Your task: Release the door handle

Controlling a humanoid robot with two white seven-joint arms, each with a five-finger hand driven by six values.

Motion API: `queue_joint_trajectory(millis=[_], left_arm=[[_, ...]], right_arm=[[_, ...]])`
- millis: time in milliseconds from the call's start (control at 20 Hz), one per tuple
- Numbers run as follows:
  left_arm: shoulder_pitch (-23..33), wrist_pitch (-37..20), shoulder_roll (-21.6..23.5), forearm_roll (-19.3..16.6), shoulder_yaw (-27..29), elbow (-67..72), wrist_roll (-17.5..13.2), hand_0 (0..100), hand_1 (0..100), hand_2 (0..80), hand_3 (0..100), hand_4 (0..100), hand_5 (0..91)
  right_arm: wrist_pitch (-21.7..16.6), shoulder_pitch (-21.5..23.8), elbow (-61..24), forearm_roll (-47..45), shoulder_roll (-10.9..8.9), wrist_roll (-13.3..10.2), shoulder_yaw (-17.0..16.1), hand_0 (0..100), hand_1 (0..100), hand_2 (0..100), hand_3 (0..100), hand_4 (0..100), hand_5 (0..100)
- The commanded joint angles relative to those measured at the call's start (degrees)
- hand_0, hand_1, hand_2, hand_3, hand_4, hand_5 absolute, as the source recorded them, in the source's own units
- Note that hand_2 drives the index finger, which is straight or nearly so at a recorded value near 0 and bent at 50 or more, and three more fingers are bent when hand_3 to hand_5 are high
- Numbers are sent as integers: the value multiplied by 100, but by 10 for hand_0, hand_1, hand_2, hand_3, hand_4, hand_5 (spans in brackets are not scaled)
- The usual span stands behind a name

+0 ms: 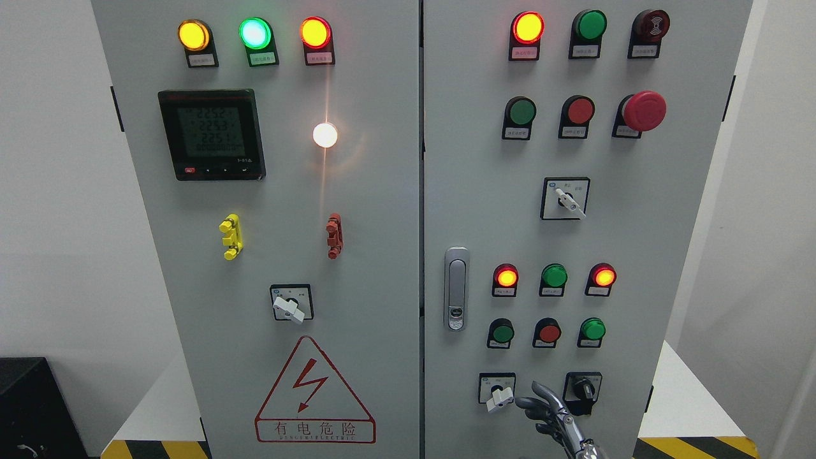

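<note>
While the door handle (pixel 456 289) is sitting flush on the right door's inner edge, up and to the left of the robot hand (pixel 553 417), that hand is hovering low at the frame's bottom, fingers loosely curled and gripping nothing, well apart from the handle. It is entering from the lower right (so the right hand; the left is not showing). Risk is lying close by: a white rotary switch (pixel 499 396) just left and a black selector knob (pixel 582 387) just right, which a careless withdrawal could knock and turn.
</note>
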Motion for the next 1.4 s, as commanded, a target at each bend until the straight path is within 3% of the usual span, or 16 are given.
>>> queue_joint_trajectory(millis=[0, 501, 852, 1052, 1202, 1353], left_arm=[[-150, 1, 0, -1, 0, 167, 4, 120, 556, 0, 0, 0, 0], [-150, 1, 0, -1, 0, 167, 4, 120, 556, 0, 0, 0, 0], [-150, 1, 0, -1, 0, 167, 4, 120, 556, 0, 0, 0, 0], [-150, 1, 0, -1, 0, 167, 4, 120, 556, 0, 0, 0, 0], [-150, 1, 0, -1, 0, 167, 4, 120, 556, 0, 0, 0, 0], [-150, 1, 0, 0, 0, 167, 4, 120, 556, 0, 0, 0, 0]], right_arm=[[-1, -146, 64, 1282, -7, -344, 230, 300, 349, 0, 932, 990, 1000], [8, -629, 520, 3382, 10, -783, 512, 284, 289, 0, 1000, 1000, 1000], [43, -1007, 977, 4595, 28, -1407, 687, 286, 269, 0, 1000, 1000, 1000], [60, -1034, 1144, 4948, 98, -1504, 846, 286, 263, 0, 1000, 1000, 1000], [69, -1148, 1347, 5317, 98, -1741, 854, 284, 259, 0, 1000, 1000, 1000], [261, -1209, 1505, 5432, 98, -1750, 951, 282, 258, 0, 1000, 1000, 1000]])
